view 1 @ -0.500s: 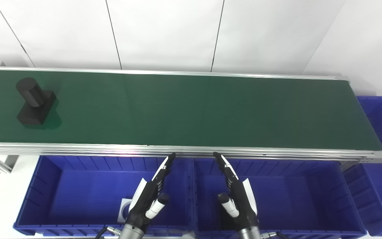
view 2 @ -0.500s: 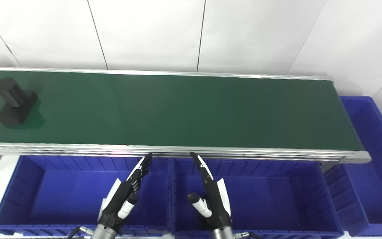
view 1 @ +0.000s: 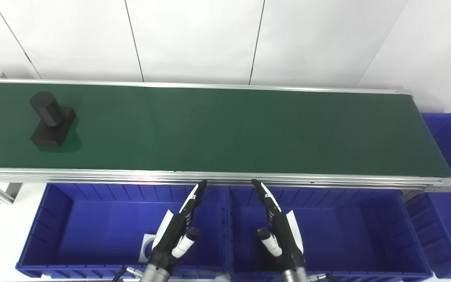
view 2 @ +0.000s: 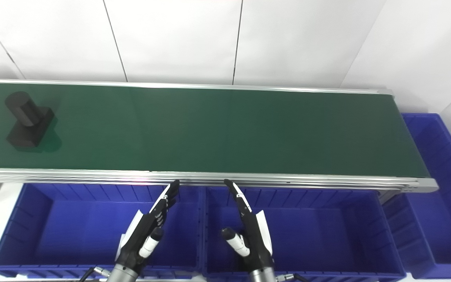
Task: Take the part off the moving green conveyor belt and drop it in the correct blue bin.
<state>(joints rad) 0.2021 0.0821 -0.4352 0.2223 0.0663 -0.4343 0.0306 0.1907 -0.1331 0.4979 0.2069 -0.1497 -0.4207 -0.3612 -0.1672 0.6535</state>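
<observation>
A black part (view 1: 51, 120), a cylinder standing on a square block, rides on the green conveyor belt (view 1: 225, 129) at its far left. My left hand (view 1: 176, 231) hovers over the left blue bin (view 1: 57, 231), open with fingers straight and nothing in it. My right hand (view 1: 278, 231) is held the same way over the middle blue bin (view 1: 366, 235), also open and holding nothing. Both hands stay below the belt's near rail, far to the right of the part.
A third blue bin (view 1: 450, 164) stands past the belt's right end. An aluminium rail (view 1: 225, 178) borders the belt's near side. White wall panels rise behind the belt. A small white label (view 1: 145, 248) lies in the left bin.
The black part has travelled a little to the right along the belt. Neither hand has moved.
</observation>
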